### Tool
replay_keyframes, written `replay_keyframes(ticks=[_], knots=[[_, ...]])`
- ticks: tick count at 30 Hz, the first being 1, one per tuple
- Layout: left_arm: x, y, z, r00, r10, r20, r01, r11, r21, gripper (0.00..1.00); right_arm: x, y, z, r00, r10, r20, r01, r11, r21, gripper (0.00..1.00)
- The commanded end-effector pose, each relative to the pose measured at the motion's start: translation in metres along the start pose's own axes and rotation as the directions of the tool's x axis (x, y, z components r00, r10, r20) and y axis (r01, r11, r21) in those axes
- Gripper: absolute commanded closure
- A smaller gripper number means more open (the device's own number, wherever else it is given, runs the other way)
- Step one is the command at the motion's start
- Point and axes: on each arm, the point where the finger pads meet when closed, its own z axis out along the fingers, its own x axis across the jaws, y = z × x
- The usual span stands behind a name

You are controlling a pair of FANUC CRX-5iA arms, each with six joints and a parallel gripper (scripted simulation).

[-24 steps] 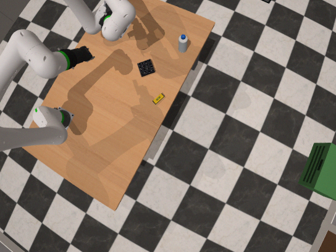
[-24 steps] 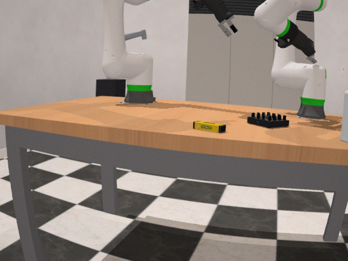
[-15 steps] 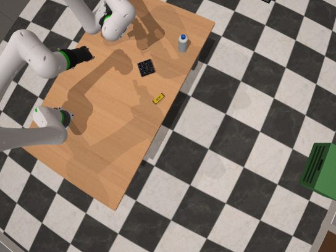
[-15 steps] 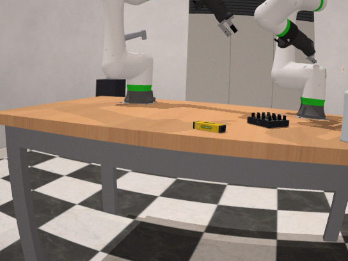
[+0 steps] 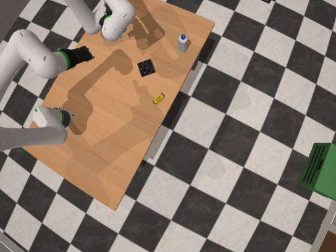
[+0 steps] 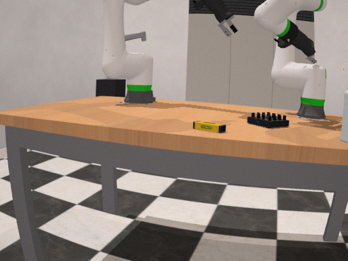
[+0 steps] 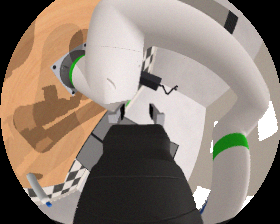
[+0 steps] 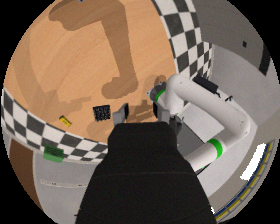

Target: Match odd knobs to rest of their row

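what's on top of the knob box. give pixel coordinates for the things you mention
Rows of small black knobs stand upright on top of the black knob box (image 5: 146, 68) (image 6: 268, 122) (image 8: 102, 113). Their marks are too small to read, and the front knobs partly cover those behind in the exterior view.
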Motion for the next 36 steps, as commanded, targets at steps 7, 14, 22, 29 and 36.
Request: replay_keyframes(ticks=[7, 14, 22, 29, 36], knots=[[-0.002, 0.001, -0.002, 1.0, 0.011, 0.004, -0.011, 1.0, 0.021, 0.0, 0.0, 0.001, -0.001, 1.0, -0.001, 0.0, 0.001, 1.0, -0.002, 0.0], [-0.005, 0.002, -0.005, 1.0, 0.025, 0.009, -0.026, 0.998, 0.049, 0.0, 0.0, 0.001, -0.001, 1.0, -0.001, 0.0, 0.001, 1.0, -0.002, 0.0], [-0.014, 0.006, -0.012, 0.998, 0.062, 0.029, -0.065, 0.99, 0.125, 0.0, 0.0, 0.001, -0.001, 1.0, -0.001, 0.0, 0.001, 1.0, -0.002, 0.0], [-0.022, 0.012, -0.017, 0.994, 0.09, 0.053, -0.099, 0.976, 0.192, 0.0, 0.0, 0.001, -0.001, 1.0, -0.001, 0.0, 0.001, 1.0, -0.002, 0.0], [-0.037, 0.025, -0.026, 0.986, 0.127, 0.11, -0.155, 0.94, 0.303, 0.0, 0.0, 0.001, -0.001, 1.0, -0.001, 0.0, 0.001, 1.0, -0.002, 0.0]])
